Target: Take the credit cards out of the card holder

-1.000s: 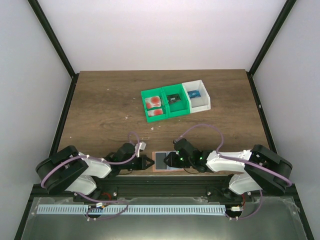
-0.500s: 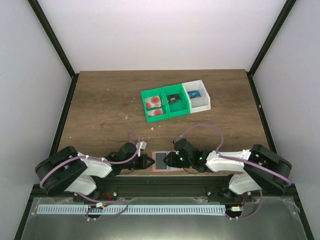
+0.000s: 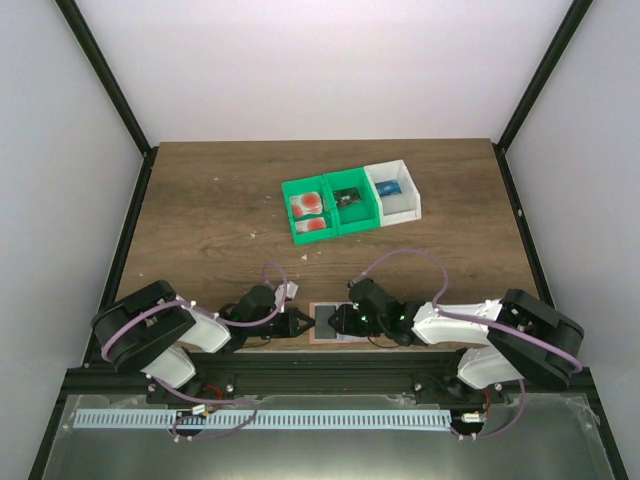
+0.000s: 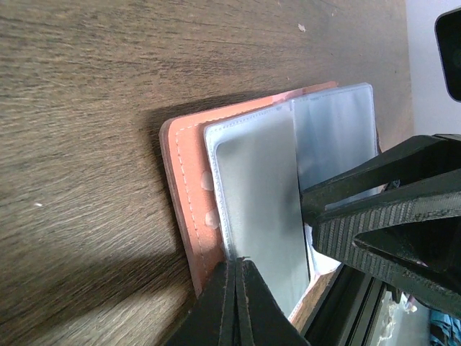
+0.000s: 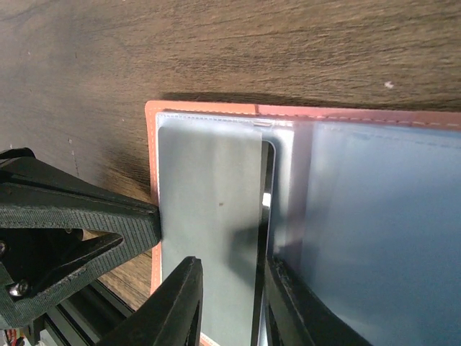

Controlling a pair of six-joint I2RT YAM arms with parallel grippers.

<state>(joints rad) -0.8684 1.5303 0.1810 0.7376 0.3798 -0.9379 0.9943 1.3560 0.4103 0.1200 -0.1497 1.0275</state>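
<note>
Card holder [image 4: 189,194] between left tool [image 4: 236,277], right tool [image 5: 232,277]

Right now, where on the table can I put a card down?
Bare wood: left of the green bins, right of the white bin, and the strip between bins and card holder. Crowded: the near edge, where left pincer and right pincer meet it.

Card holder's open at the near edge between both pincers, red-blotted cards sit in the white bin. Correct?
No: the cards sit in the green bin, left compartment, not the white bin, as the top view shows. The card holder is open at the near edge between the left pincer and right pincer.
</note>
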